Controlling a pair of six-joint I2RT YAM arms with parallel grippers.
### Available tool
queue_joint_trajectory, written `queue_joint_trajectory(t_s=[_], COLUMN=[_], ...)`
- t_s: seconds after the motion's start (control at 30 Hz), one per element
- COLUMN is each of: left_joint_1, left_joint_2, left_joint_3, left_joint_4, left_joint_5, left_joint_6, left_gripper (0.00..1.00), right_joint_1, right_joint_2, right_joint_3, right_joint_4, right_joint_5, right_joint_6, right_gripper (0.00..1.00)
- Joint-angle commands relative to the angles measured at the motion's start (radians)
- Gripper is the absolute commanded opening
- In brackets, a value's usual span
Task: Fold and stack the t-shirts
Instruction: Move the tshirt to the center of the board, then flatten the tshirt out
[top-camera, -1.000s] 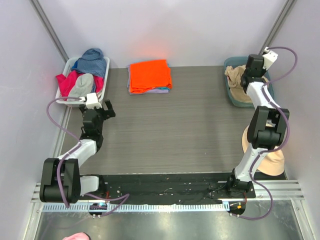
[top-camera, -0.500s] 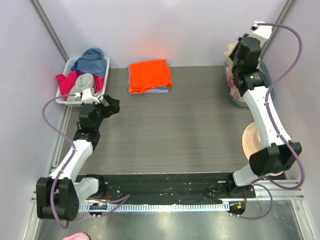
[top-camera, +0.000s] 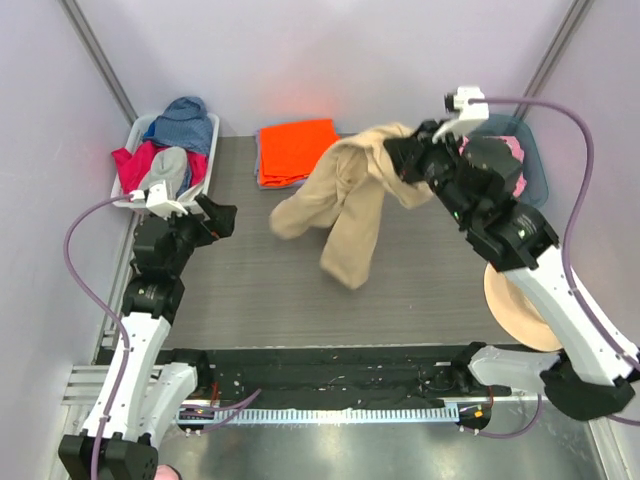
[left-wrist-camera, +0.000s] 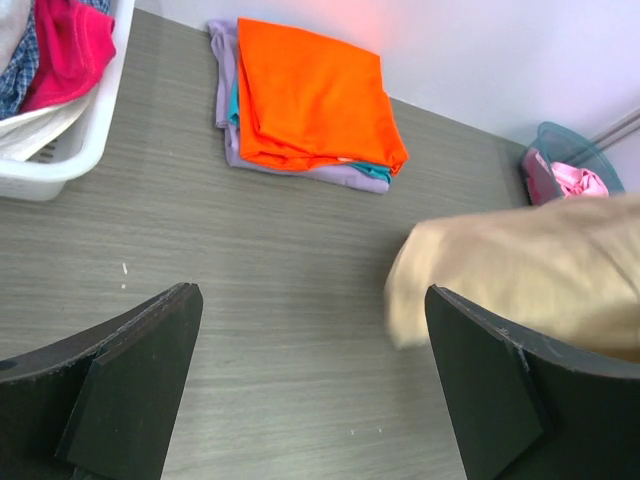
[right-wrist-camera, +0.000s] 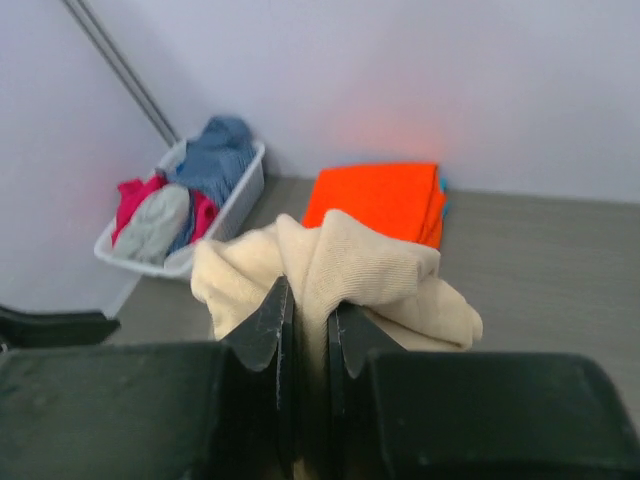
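My right gripper (top-camera: 392, 152) is shut on a tan garment (top-camera: 345, 205) and holds it up over the middle of the table, the cloth hanging down. The wrist view shows the jaws pinching a bunch of the tan cloth (right-wrist-camera: 345, 265). A folded stack with a bright orange t-shirt (top-camera: 298, 150) on top and a lavender one (left-wrist-camera: 235, 150) beneath lies at the back centre. A pink t-shirt (top-camera: 508, 146) lies in the teal bin (top-camera: 533, 168) at the back right. My left gripper (top-camera: 215, 218) is open and empty, raised above the table's left side, the tan garment (left-wrist-camera: 530, 270) to its right.
A white basket (top-camera: 205, 175) at the back left holds blue, grey and magenta clothes. A round tan disc (top-camera: 520, 315) lies near the right arm. Grey walls close in the back and sides.
My right gripper has lifted the tan garment out of the teal bin and swung it left over the table. My left arm has risen and pulled back a little.
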Motion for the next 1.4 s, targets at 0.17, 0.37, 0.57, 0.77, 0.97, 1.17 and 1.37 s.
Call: queue_joint_trajectory(t_s=[0.17,0.37,0.57,0.77,0.97,1.17,1.37], left_joint_1=[-0.001,-0.002,-0.001,-0.005,-0.121,-0.275,-0.392], left_joint_2=[-0.077,-0.066,-0.033,0.036,-0.031,-0.094,-0.08], left_joint_3=[-0.039,-0.163,-0.261,-0.258,-0.241,-0.303,-0.361], left_joint_4=[-0.168,-0.081,0.04,0.017,-0.211,-0.338,-0.352], left_joint_5=[0.0,0.109,0.192,0.272,0.058,-0.171,-0.314], left_joint_6=[-0.012,-0.161,-0.322,-0.321,-0.262,-0.369,-0.451], left_gripper=[1.0,1.0,1.0,0.87,0.81,0.74,0.74], right_joint_1=[0.0,0.002,0.002,0.0,0.002,0.002,0.002], right_joint_2=[-0.188,-0.197,-0.221,-0.243,-0.254,-0.255,-0.258], right_joint_3=[-0.797,-1.002,-1.019,-1.052,-1.099,-1.109,-1.12], right_joint_4=[0.151,0.241,0.215,0.206,0.227,0.23,0.232], right_joint_5=[-0.02,-0.053,-0.037,-0.026,-0.038,-0.046,-0.055], right_joint_6=[0.236,0.338,0.335,0.344,0.368,0.379,0.387], right_gripper=[0.01,0.01,0.01,0.01,0.01,0.01,0.01])
